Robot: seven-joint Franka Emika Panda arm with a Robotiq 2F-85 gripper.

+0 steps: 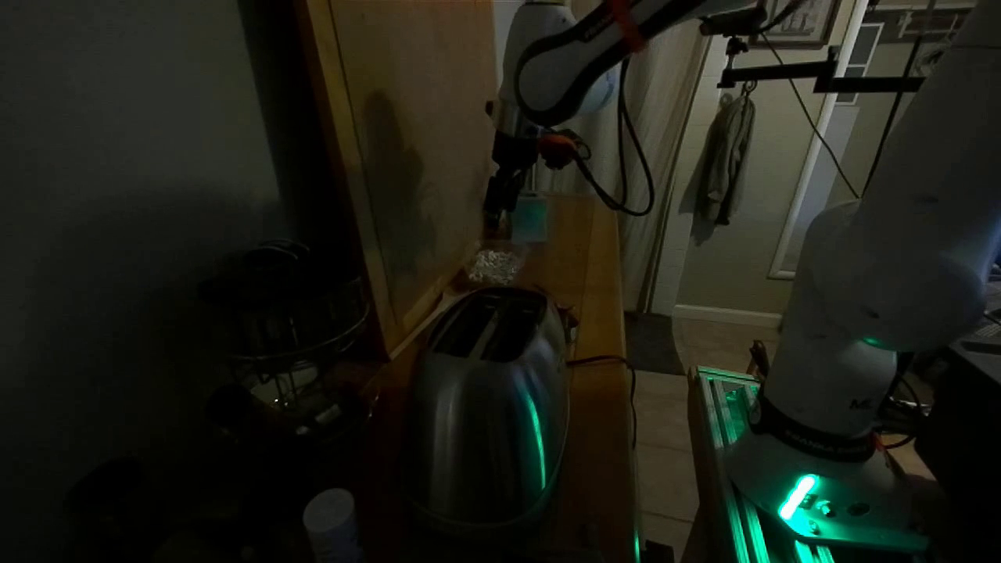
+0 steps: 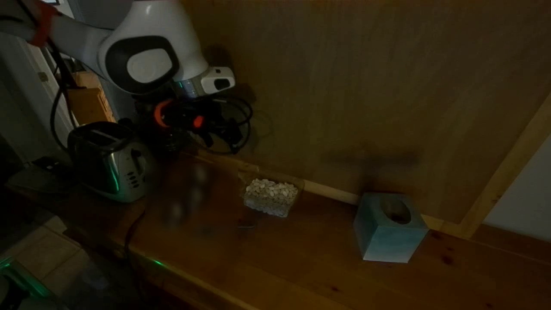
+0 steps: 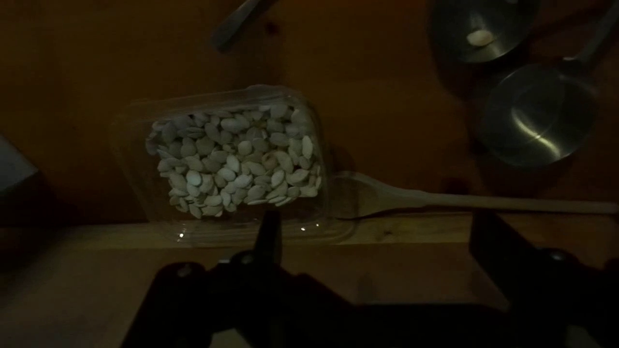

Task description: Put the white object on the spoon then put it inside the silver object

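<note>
My gripper point(image 3: 375, 217) is open and empty, its two dark fingers wide apart in the wrist view. The white seeds point(image 3: 237, 159) fill a clear plastic tub point(image 3: 138, 169) by the left finger. They also show in both exterior views point(image 1: 494, 267) point(image 2: 271, 193). A wooden spoon point(image 3: 391, 197) lies along the wall, its bowl at the tub's right edge and its handle pointing right. The silver toaster point(image 1: 489, 430), also in the other view point(image 2: 125, 172), stands upright with dark top slots. My gripper point(image 1: 502, 207) hangs above the table near the tub, apart from everything; it also shows here point(image 2: 221, 146).
Two metal cups point(image 3: 483, 31) point(image 3: 539, 116) sit right of the tub, the upper one with a pale seed inside. A utensil end point(image 3: 235, 24) lies above. A tissue box point(image 2: 389, 237) stands beyond the tub. A wooden panel point(image 2: 366, 86) rises behind. A cord point(image 1: 629, 383) trails off the table.
</note>
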